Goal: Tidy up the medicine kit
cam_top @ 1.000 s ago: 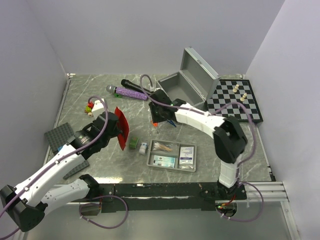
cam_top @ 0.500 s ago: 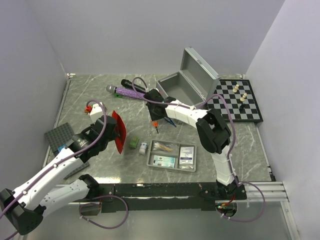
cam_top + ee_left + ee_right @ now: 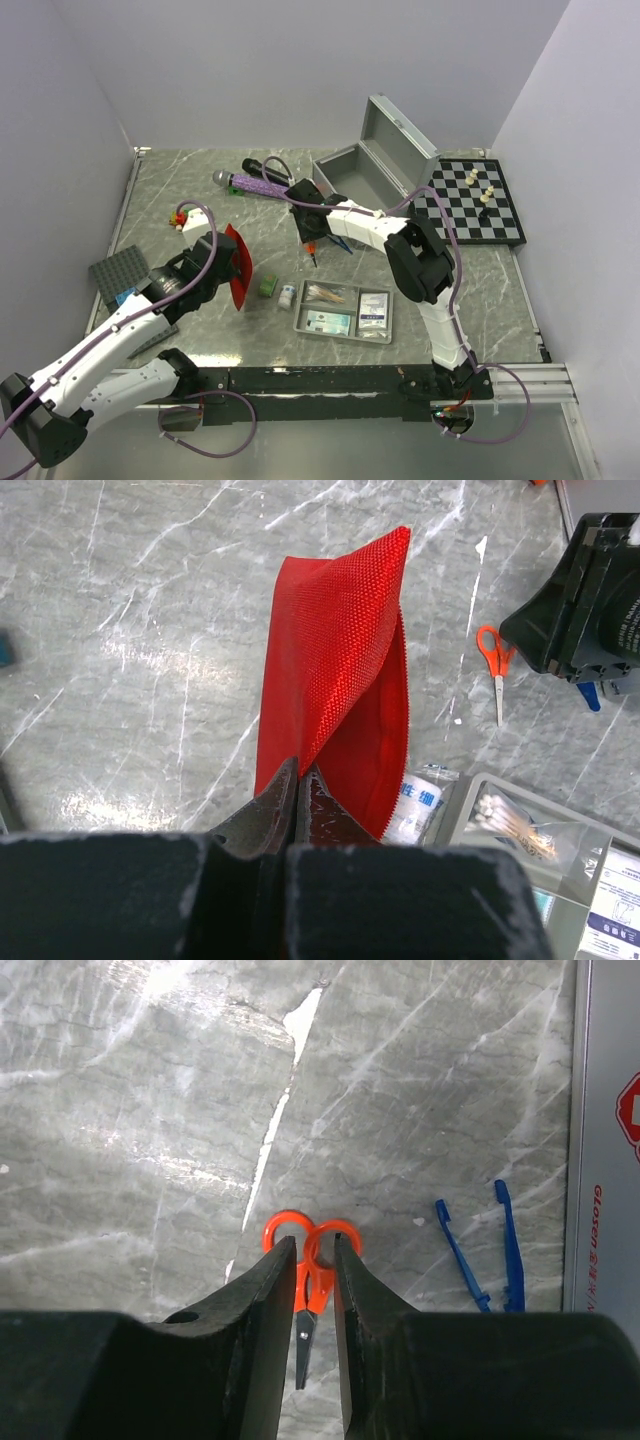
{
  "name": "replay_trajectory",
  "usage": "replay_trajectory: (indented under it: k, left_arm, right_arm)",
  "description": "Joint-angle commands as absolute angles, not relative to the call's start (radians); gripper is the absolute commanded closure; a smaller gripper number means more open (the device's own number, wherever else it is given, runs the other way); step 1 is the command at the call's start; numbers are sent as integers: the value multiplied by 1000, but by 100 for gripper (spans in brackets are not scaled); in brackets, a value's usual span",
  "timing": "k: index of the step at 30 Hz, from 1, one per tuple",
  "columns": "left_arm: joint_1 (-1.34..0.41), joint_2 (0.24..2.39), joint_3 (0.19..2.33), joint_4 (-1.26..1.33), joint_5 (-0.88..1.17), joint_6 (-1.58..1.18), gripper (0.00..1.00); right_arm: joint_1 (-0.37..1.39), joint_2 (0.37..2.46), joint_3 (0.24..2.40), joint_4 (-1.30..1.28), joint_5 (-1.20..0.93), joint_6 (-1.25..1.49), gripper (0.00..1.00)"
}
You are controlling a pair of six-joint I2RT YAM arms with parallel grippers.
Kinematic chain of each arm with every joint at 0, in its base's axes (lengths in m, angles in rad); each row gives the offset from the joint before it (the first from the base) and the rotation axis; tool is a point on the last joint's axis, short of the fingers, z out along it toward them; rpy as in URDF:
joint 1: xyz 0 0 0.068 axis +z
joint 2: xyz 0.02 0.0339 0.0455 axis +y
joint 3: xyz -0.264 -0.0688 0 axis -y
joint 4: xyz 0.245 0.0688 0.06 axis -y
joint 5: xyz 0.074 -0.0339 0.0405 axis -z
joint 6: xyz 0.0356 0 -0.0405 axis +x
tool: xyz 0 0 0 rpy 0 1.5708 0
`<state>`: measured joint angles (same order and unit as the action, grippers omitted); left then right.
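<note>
Medicine kit [image 3: 375, 170] sort | left of grey tray [image 3: 342, 339]: left tool [image 3: 298, 780] clamped tight on red pouch [image 3: 335, 680], held by one edge, likely for carrying | behind tray: right tool [image 3: 315, 1243] narrowly parted astride orange scissors [image 3: 283, 1222] flat on tabletop [image 3: 120, 1080], cannot tell if pinching | right-behind tray: medicine kit lid up, ready for contents

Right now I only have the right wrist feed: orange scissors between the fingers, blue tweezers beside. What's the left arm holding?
Observer: The left end effector is shut on the edge of a red pouch.
Operator: Case lid?
Observer: The metal case is open, its lid tilted back.
Operator: Where's the tray?
Observer: The grey tray sits nearer the arm bases than the scissors, with packets and cotton swabs in it.
</note>
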<state>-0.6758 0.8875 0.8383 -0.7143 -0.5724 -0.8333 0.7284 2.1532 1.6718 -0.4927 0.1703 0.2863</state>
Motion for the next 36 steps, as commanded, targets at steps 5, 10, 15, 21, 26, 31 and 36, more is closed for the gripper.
replay_trajectory:
  k: [5, 10, 15, 21, 26, 31, 36]
  left_arm:
    - [-676, 894, 839, -672, -572, -836, 99]
    - [-676, 890, 833, -669, -572, -836, 99]
    - [-677, 893, 831, -666, -571, -834, 99]
    - [-676, 890, 827, -667, -572, -834, 99]
    - [-676, 891, 827, -664, -568, -834, 99]
    - [-676, 903, 833, -655, -558, -831, 99]
    - [-675, 926, 856, -637, -554, -830, 99]
  right_arm:
    - [724, 2186, 1684, -491, 163, 282, 71]
    - [724, 2189, 1669, -489, 156, 290, 69]
    - [724, 2197, 1663, -491, 160, 291, 70]
    - [724, 2203, 1649, -492, 160, 293, 78]
    - [726, 2177, 1608, -477, 158, 316, 96]
    - [723, 2071, 1552, -445, 152, 354, 100]
    - [710, 1918, 1513, -419, 105, 428, 100]
